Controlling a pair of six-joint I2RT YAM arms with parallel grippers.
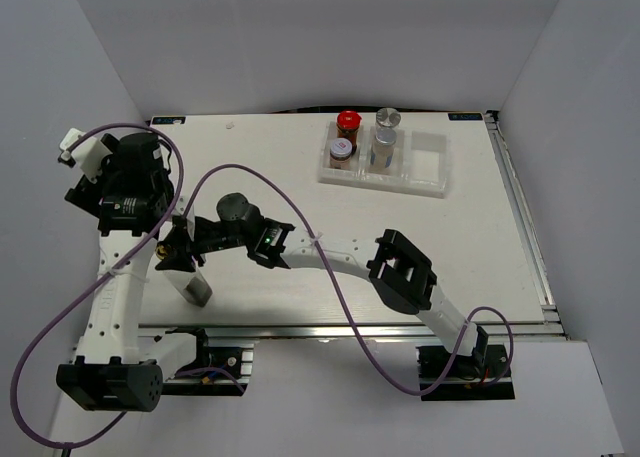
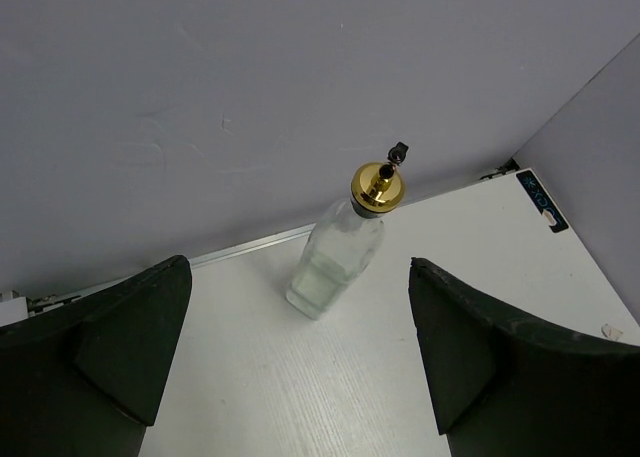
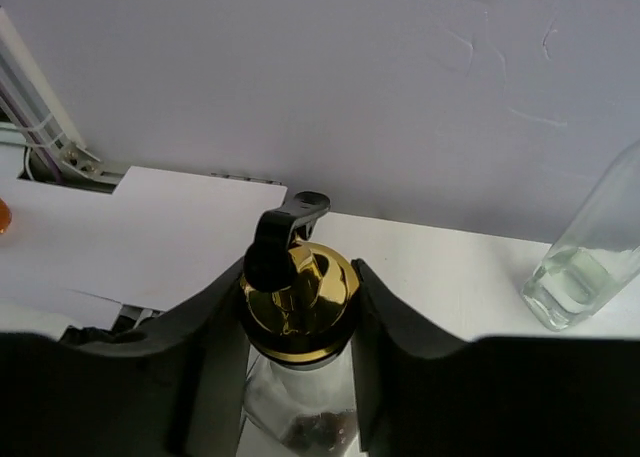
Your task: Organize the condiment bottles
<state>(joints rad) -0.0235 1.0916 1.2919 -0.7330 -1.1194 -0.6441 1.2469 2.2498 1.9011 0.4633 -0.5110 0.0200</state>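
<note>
My right gripper (image 3: pixel 298 277) is shut on the neck of a slim gold-capped bottle (image 3: pixel 300 317) with a dark bottom. In the top view this bottle (image 1: pixel 190 277) is at the front left, below the gripper (image 1: pixel 178 245). I cannot tell whether it rests on the table. A second slim clear gold-capped bottle (image 2: pixel 340 252) stands by the left wall and also shows in the right wrist view (image 3: pixel 585 252). My left gripper (image 2: pixel 300 267) is open and empty, short of this bottle. The left arm hides the bottle in the top view.
A white three-compartment tray (image 1: pixel 430 185) stands at the back right. Its left compartment holds a red-capped jar (image 1: pixel 348 124) and a pale-lidded jar (image 1: pixel 341 149). The middle one holds a silver-capped bottle (image 1: pixel 385 137). A purple cable (image 1: pixel 330 277) loops over the table.
</note>
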